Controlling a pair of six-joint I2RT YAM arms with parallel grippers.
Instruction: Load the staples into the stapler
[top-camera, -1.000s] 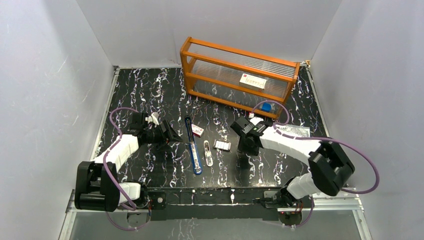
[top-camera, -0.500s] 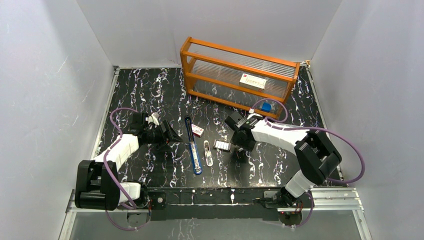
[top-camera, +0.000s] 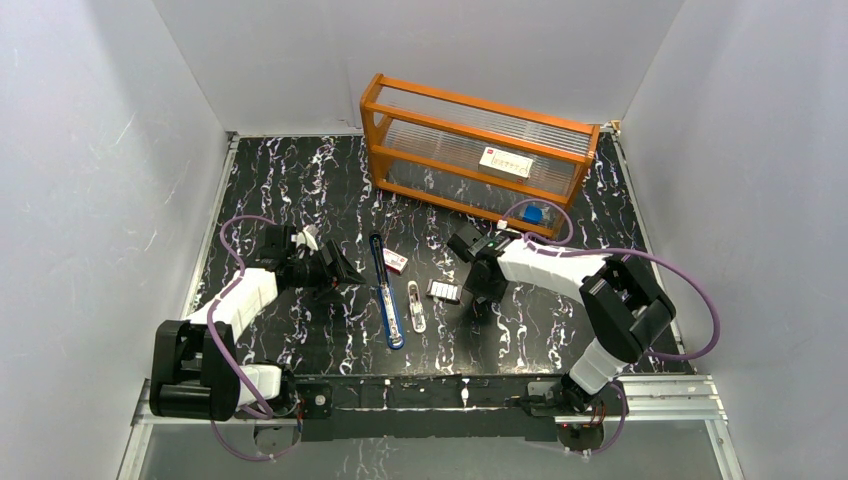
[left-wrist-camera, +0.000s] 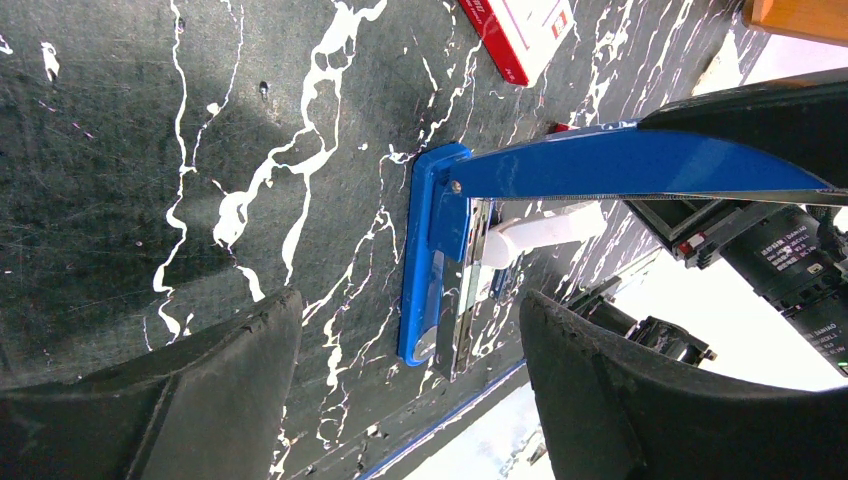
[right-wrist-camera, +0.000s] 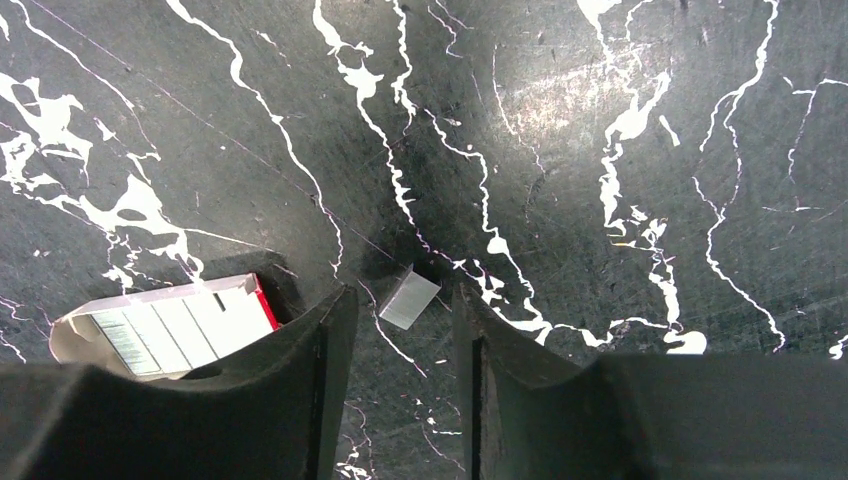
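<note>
Your left gripper (left-wrist-camera: 408, 310) has its jaws wide apart, facing the opened stapler (top-camera: 387, 305) at top-view centre, long axis near-vertical, blue base lowermost. Your right gripper (right-wrist-camera: 402, 295) has its jaws apart, straddling the staples (right-wrist-camera: 409, 298) at lower centre of its wrist view.

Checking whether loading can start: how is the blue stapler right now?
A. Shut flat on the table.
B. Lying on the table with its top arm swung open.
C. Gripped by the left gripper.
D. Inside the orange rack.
B: the stapler lies on the black marbled table, its blue top arm swung away from the base, its metal channel exposed, and nothing gripping it.
</note>
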